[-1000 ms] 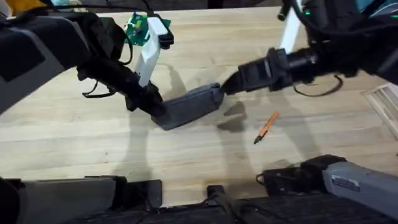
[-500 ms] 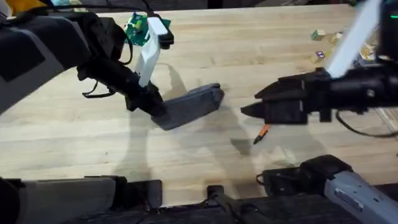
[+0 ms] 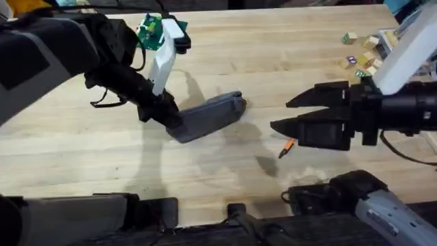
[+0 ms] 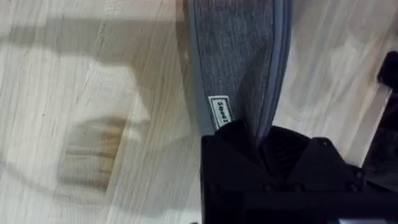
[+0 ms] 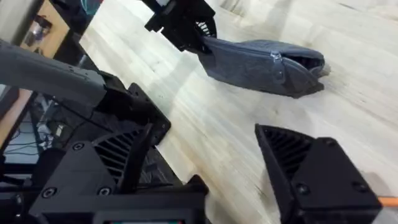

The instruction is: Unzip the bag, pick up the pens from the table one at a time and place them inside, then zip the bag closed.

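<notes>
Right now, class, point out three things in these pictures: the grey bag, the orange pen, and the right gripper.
bag (image 3: 208,117), overhead view, middle of its grey fabric side.
pen (image 3: 287,146), overhead view, orange barrel near the black tip.
right gripper (image 3: 285,115), overhead view, midway between its open fingertips.

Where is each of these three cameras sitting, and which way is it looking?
Overhead: above the arms' bases, looking down and forward at the light wooden table; both arms, left claw and open right claw show.
Left wrist: on the left arm, looking along its black fingers shut on the grey fabric zip pouch.
Right wrist: on the right arm, looking past its spread fingers at the pouch.
All three share the pouch; overhead and right wrist share the orange pen.
</notes>
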Robot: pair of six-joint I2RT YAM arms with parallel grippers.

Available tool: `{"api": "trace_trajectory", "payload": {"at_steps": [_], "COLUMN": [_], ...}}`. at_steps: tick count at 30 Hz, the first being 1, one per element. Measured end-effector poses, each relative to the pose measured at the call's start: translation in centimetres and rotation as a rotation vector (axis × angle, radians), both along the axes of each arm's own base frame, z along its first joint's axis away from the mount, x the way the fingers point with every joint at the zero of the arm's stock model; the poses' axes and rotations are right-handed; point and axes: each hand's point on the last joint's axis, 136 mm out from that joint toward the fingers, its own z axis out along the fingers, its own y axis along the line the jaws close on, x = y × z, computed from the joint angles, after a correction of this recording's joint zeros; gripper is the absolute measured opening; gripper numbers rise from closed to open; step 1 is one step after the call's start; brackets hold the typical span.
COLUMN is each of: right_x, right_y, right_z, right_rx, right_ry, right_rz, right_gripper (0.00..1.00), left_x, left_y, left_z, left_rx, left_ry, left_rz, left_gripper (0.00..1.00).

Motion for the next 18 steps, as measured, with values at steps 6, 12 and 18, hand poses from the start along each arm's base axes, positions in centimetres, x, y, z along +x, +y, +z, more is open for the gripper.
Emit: {"api": "trace_trajectory", "payload": {"at_steps": [6,12,18], "right_x": [0.06,0.06,0.11], "right_y": [-0.06,-0.06,-0.11], "right_z": [-0.05,-0.05,-0.12], "right_rx": [-0.004,-0.004,-0.003], "right_ry": [0.000,-0.001,0.013], "right_rz": [-0.004,-0.004,-0.016], "right_gripper": [0.997,0.997,0.997], "left_x": [0.00,0.00,0.00], "left_y": [0.00,0.00,0.00], "left_z": [0.00,0.00,0.00], "left_rx": [0.000,0.000,0.000], "left_ry": [0.000,0.000,0.000], "left_rz": [0.000,0.000,0.000], "left_gripper": [0.043,0.043,0.043]}}
